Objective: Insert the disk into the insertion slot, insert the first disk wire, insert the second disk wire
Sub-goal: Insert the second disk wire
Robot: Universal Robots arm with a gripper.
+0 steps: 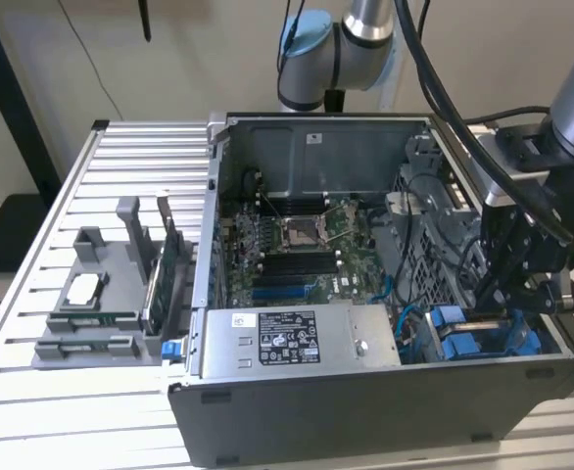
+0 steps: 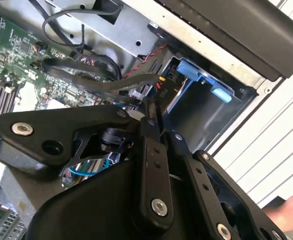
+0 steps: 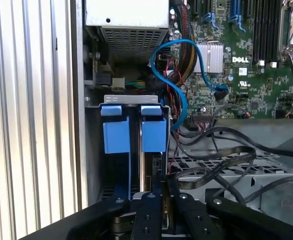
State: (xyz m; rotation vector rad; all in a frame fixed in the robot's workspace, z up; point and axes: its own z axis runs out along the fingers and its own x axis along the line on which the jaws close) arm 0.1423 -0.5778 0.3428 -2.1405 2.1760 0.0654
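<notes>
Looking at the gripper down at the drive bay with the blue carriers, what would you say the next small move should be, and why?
Probably a short, straight push further down. The gripper appears closed on something thin right at the disk, whose blue carrier already sits in the insertion slot. That suggests a connector being seated, though the contact itself is hidden.

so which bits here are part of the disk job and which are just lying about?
Job:
- disk in its blue carrier, standing in the insertion slot
- gripper just above it
- blue cable

Lying about:
- power supply box
- grey parts holder outside the case
- motherboard
</notes>
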